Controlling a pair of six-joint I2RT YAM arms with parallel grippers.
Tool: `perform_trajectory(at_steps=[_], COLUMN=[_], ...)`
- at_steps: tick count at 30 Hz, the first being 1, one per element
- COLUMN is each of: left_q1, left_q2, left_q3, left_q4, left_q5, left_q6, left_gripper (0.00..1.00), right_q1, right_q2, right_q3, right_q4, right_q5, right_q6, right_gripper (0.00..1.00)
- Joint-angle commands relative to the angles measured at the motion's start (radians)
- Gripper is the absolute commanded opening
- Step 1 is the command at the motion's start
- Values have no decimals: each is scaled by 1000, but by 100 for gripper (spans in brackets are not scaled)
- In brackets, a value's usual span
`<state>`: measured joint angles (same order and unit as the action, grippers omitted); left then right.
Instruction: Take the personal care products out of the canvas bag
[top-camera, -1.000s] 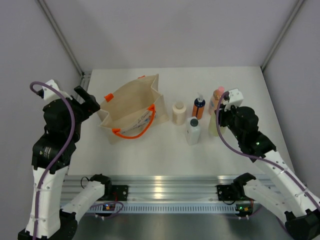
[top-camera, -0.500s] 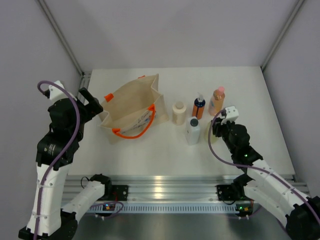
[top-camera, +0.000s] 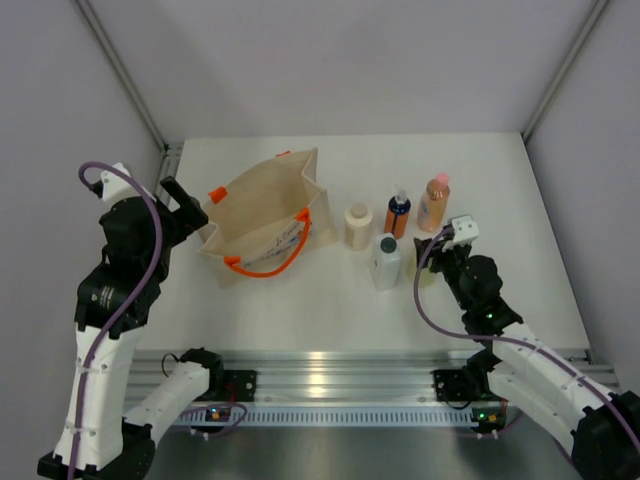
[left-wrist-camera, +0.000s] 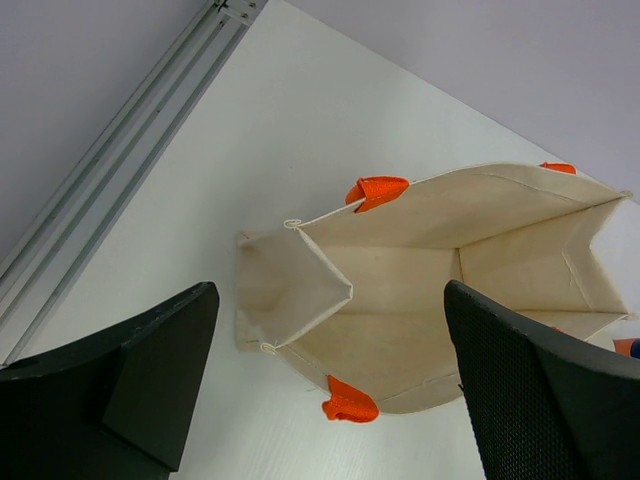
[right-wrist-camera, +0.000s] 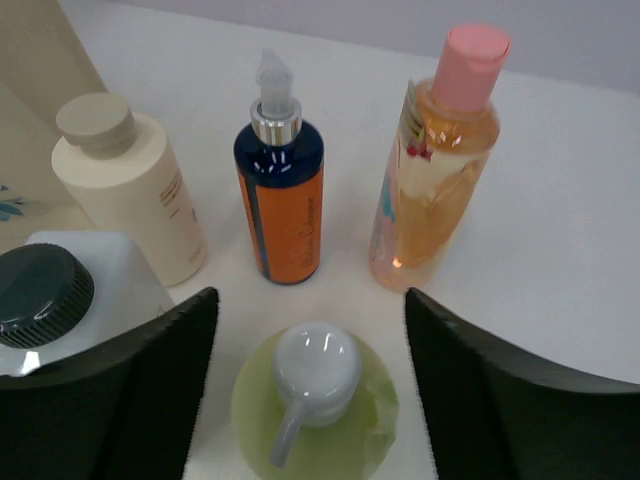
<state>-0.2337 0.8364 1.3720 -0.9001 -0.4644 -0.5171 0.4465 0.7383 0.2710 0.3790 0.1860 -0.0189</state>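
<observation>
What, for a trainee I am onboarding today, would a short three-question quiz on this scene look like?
1. True or false: the canvas bag has products inside.
2. Which one stands between the fingers of the right hand? A cream squat; B yellow-green with white cap; C peach with pink cap.
3. How many bottles stand on the table outside the bag?
Key: 1 false; 2 B; 3 five.
</observation>
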Motion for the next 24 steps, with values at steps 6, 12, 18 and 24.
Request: perform_trajectory(at_steps=[6, 12, 18, 24], left_q1=[-1, -1, -1, -1], left_q2=[9, 41, 79, 52], left_q3=[18, 62, 102, 121], left_q4=[6, -37, -108, -163], left_q5=[-3, 1, 50, 49], left_q6=[17, 37, 60, 104], left_gripper=[98, 98, 98, 98], right_q1=[-11, -12, -17, -51], right_q2=[-68, -16, -1, 41], right_q3=[178, 503, 833, 1074], right_q4=[-1, -478, -914, -1288], right_q5=[10, 197, 312, 348], right_q6=[-15, 63, 141, 178], right_gripper=[100, 99, 99, 100])
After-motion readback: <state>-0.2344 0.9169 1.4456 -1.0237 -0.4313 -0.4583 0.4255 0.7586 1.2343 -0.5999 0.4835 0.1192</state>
